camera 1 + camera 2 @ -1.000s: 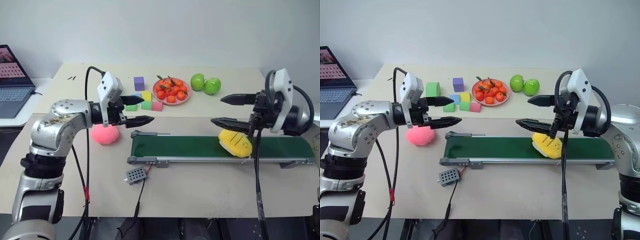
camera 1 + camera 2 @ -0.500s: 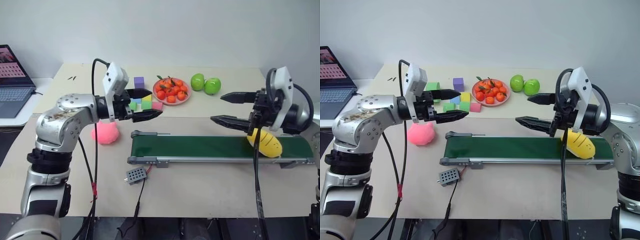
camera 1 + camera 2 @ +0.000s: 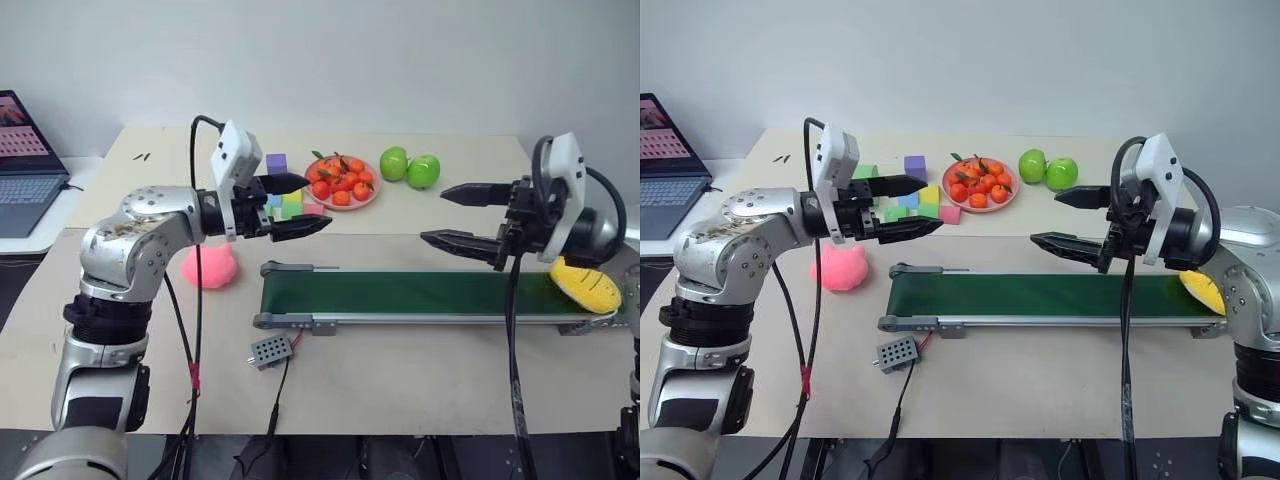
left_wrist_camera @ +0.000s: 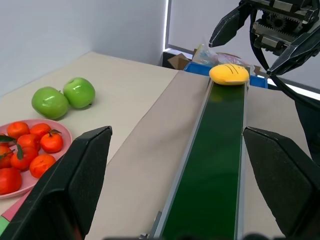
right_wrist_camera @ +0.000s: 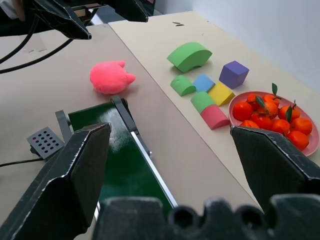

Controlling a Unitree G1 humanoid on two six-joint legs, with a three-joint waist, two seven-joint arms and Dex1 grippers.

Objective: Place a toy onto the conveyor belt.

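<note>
The yellow oval toy (image 3: 587,287) lies on the conveyor belt (image 3: 400,293) at its far right end, with dark line marks across its top; the left wrist view shows the toy (image 4: 229,74) at the far end of the green belt. My right gripper (image 3: 432,215) hangs open above the belt's right half, pointing left, empty and apart from the toy. My left gripper (image 3: 316,202) is open too, level above the table beyond the belt's left end, holding nothing.
A pink eared plush (image 3: 210,265) lies left of the belt. Behind it are several foam blocks (image 3: 285,205), a plate (image 3: 378,190) of oranges and two green apples (image 3: 410,168). A small grey holed box (image 3: 271,350) sits in front, a laptop (image 3: 25,165) at the far left.
The yellow toy has travelled along the belt from under my right gripper to the belt's right end. My left gripper rose slightly and shifted right. The right gripper stayed put.
</note>
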